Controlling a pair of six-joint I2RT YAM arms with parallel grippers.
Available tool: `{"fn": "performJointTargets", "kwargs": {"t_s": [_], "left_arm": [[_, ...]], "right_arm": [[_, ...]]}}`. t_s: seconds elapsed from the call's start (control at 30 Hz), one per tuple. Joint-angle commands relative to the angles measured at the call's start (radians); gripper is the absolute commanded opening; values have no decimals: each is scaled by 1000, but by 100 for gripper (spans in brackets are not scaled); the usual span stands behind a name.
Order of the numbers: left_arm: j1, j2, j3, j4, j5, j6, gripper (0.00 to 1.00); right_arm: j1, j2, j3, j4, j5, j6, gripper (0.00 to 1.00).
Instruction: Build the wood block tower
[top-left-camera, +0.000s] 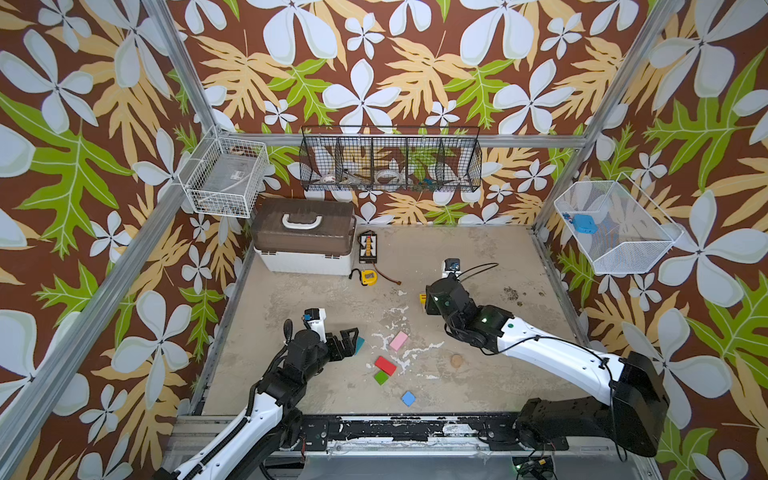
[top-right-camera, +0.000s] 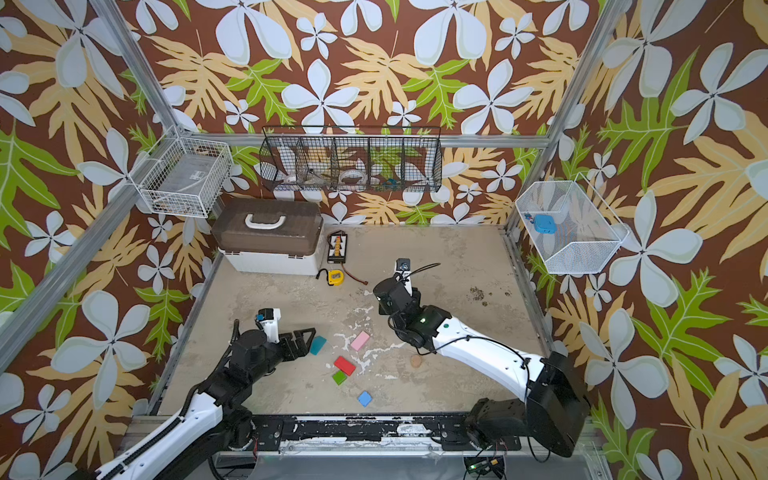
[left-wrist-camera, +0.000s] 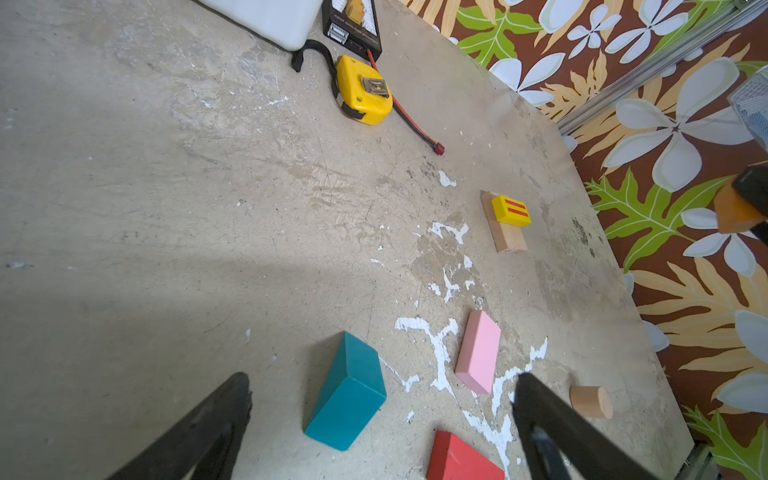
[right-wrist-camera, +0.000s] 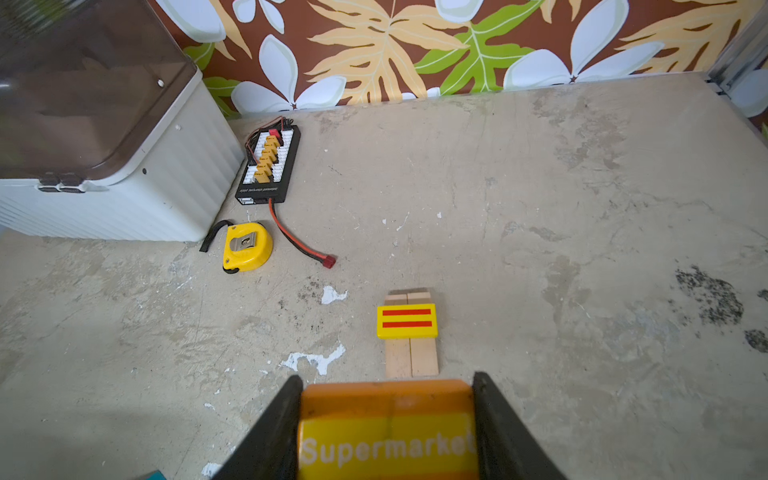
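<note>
A flat blue square wood block (top-left-camera: 408, 398) lies nearest the front edge of the bench (top-left-camera: 478, 249). Beyond it a green square block (top-left-camera: 381, 377) sits just beside a red rectangular block (top-left-camera: 385, 365), with a plain wood disc (top-left-camera: 457, 360) to the right. Further in, a pink rectangular block (top-left-camera: 398, 340) and a teal roof-shaped block (left-wrist-camera: 347, 392) lie apart. The left hand (left-wrist-camera: 382, 380) is spread just before the teal one. The right hand (right-wrist-camera: 384, 380) pinches an orange block (right-wrist-camera: 386, 399) labelled "Supermarket". Just past it a yellow red-striped block (right-wrist-camera: 407, 321) sits across two plain wood planks (right-wrist-camera: 411, 357) laid side by side. A yellow tape measure (top-left-camera: 368, 276) and a brown-lidded white box (top-left-camera: 305, 232) stand at the back.
</note>
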Motion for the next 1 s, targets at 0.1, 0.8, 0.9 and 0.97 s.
{"fn": "performJointTargets", "kwargs": {"t_s": [0.1, 0.8, 0.9, 0.97], "left_arm": [[1, 66, 26, 39, -27, 1, 100], [1, 103, 31, 52, 1, 7, 100], [1, 103, 33, 51, -8, 8, 100], [1, 105, 33, 49, -5, 8, 100]], "right_arm": [[-74, 53, -42, 67, -127, -17, 32], [-150, 338, 79, -5, -179, -52, 29], [-151, 381, 117, -27, -191, -58, 29], [-151, 391, 127, -32, -192, -58, 29]]}}
